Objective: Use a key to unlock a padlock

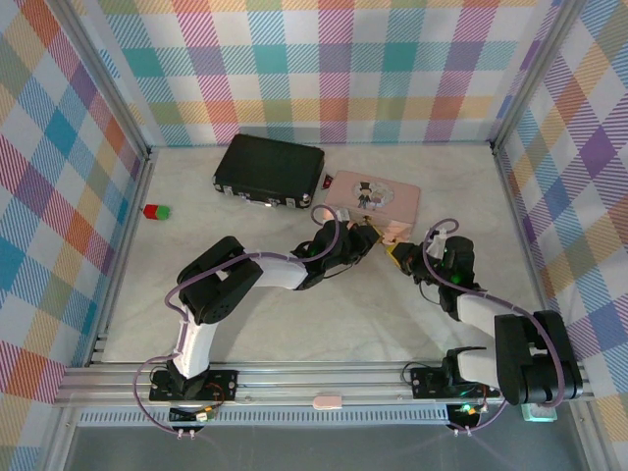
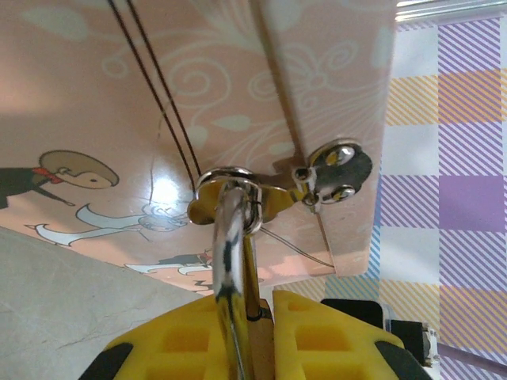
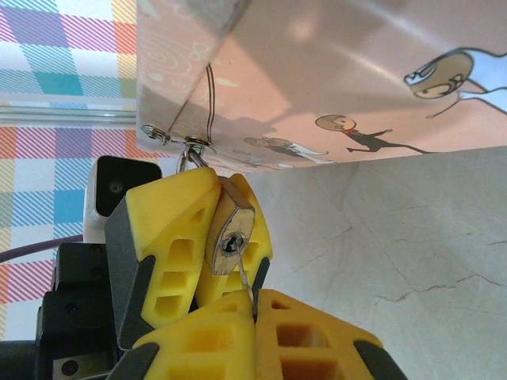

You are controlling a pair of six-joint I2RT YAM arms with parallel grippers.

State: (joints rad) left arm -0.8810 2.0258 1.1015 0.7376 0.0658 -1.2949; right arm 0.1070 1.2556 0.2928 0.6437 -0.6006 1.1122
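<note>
Now the left gripper's (image 2: 255, 313) jaws pinch the padlock (image 3: 236, 218), hooked on the pink box's (image 3: 333, 71) clasp (image 2: 333, 170) just beyond them. The right gripper (image 3: 255, 317) nips the key (image 3: 245, 283), tip at the keyhole (image 3: 229, 245) just ahead. Pale marbled tabletop (image 3: 412, 237) beneath, pastel plaid walls (image 1: 343, 59) around.

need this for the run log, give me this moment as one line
left gripper: shut on padlock | right gripper: shut on key | key: tip at keyhole | padlock: hanging on pink box clasp

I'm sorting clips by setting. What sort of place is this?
Likely a robot test cell, not a home: checked walls on a metal frame box in a pale table, with a left arm and right arm bolted on.
</note>
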